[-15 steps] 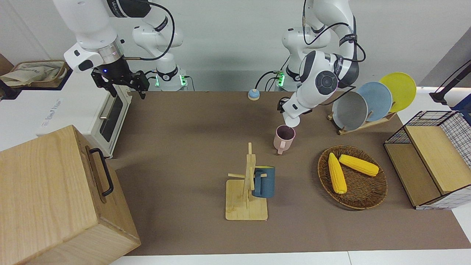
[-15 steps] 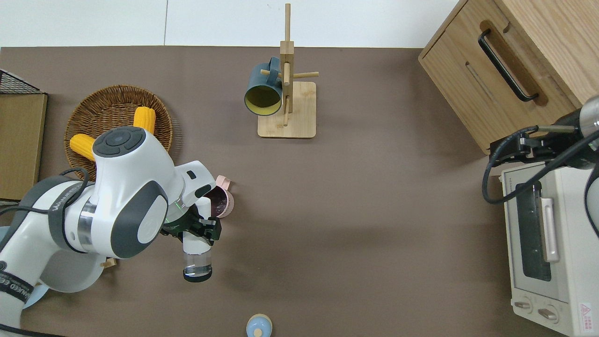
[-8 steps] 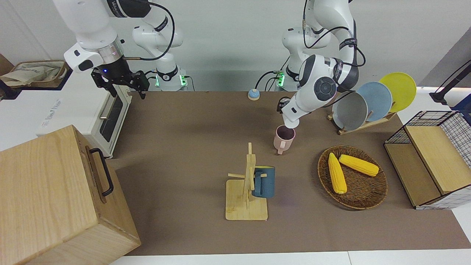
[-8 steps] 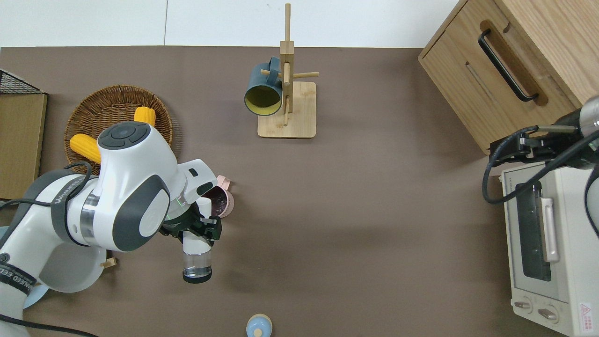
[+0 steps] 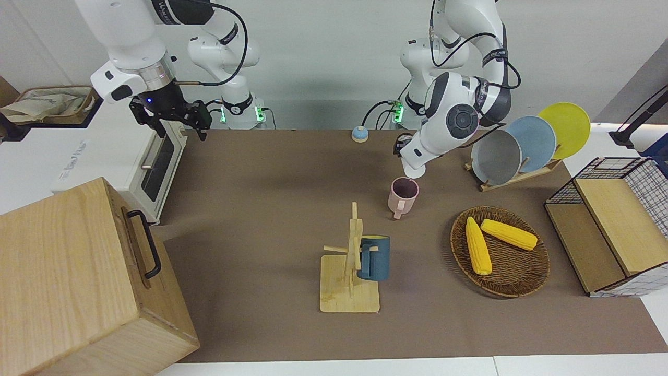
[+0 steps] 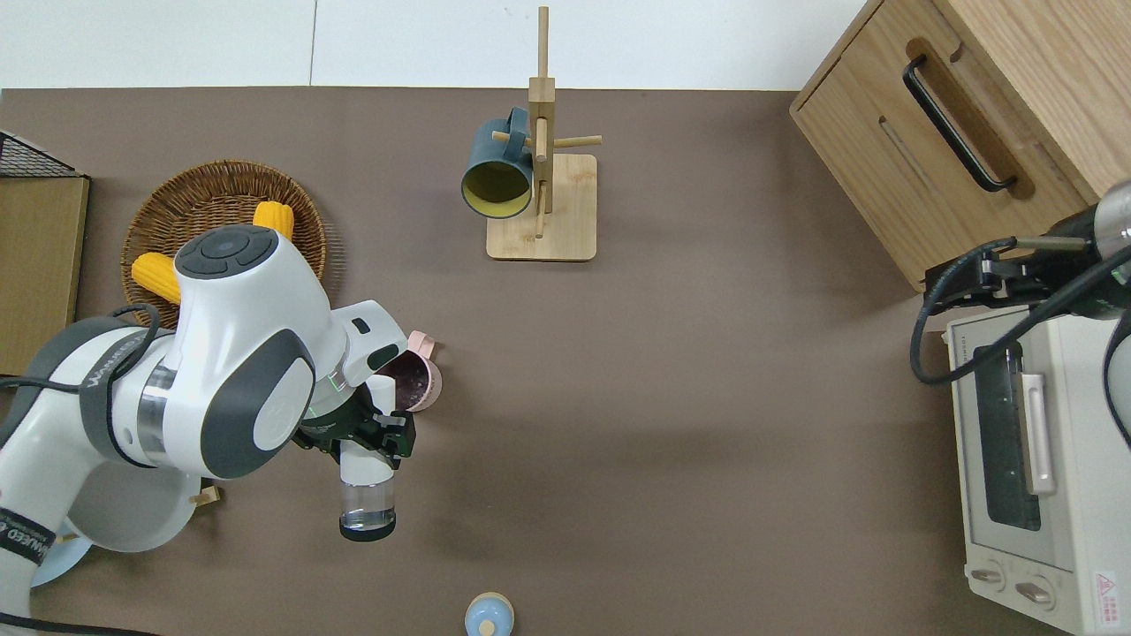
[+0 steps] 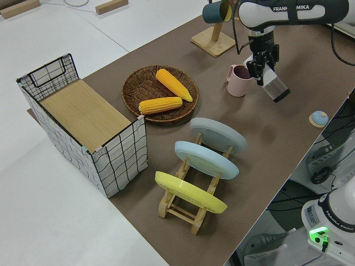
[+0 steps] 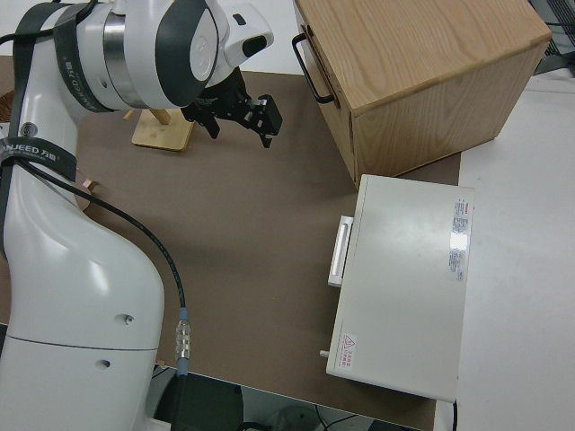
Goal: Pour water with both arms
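Note:
My left gripper [image 6: 364, 439] is shut on a clear bottle [image 6: 368, 495] with a white neck. It holds the bottle tipped on its side, mouth toward the pink mug [image 6: 422, 382]. In the front view the bottle's mouth [image 5: 414, 169] hangs just above the rim of the pink mug [image 5: 403, 196]. The left side view shows the gripper [image 7: 262, 62], the bottle [image 7: 274, 87] and the mug [image 7: 238, 81]. A little clear liquid sits at the bottle's base end. My right arm is parked, its gripper [image 5: 179, 125] open and empty.
A wooden mug tree [image 5: 349, 284] holds a dark blue mug [image 5: 374, 258]. A wicker basket [image 5: 522, 290] holds two corn cobs. A plate rack [image 5: 522, 143], a wire basket [image 5: 616, 224], a toaster oven [image 5: 156, 167], a wooden box [image 5: 78, 282] and a small blue bell [image 5: 359, 134] line the table's edges.
My left arm has lifted a little, so the bottle's mouth has risen slightly above the pink mug's rim. The right arm has not moved.

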You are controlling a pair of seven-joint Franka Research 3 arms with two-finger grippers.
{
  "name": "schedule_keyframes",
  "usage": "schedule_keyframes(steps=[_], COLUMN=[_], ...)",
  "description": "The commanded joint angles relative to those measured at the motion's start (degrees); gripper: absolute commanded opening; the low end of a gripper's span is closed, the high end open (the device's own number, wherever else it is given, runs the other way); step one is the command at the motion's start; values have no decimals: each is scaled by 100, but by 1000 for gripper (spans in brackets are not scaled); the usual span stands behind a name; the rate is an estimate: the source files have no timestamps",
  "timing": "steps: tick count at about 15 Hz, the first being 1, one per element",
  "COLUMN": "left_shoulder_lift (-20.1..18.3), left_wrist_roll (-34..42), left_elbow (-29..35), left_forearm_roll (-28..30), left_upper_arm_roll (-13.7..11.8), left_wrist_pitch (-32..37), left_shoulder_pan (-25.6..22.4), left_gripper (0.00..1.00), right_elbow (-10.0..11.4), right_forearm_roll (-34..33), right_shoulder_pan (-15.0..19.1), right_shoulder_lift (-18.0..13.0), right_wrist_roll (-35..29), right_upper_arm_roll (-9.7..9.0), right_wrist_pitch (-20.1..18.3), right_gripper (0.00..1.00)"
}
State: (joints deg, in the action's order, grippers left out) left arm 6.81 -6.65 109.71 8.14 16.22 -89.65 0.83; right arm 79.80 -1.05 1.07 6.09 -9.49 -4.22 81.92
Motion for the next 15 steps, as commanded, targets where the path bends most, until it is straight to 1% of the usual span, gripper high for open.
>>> schedule_keyframes(steps=[1,7,10,12,15], left_shoulder_lift=[-206,-338,-443,-679,-1408], left_wrist_roll=[-117,-134,-126,-126,-47], left_elbow=[-99,-90,24,269,1155], left_forearm_roll=[-84,-58,-49,-23,109], left_upper_arm_roll=[-13,-22,-22,-13,-22], left_wrist_pitch=[246,229,89,-218,-1148], left_shoulder_pan=[40,22,31,23,14], left_gripper=[0,0,0,0,0], right_elbow=[106,106,106,115,106], right_forearm_roll=[114,114,114,114,114], right_shoulder_pan=[51,51,51,51,51], right_shoulder_lift=[-99,-99,-99,-99,-99], right_wrist_roll=[88,88,88,88,88], right_upper_arm_roll=[-18,-18,-18,-18,-18], right_wrist_pitch=[43,43,34,43,43], right_gripper=[992,992,992,992,992])
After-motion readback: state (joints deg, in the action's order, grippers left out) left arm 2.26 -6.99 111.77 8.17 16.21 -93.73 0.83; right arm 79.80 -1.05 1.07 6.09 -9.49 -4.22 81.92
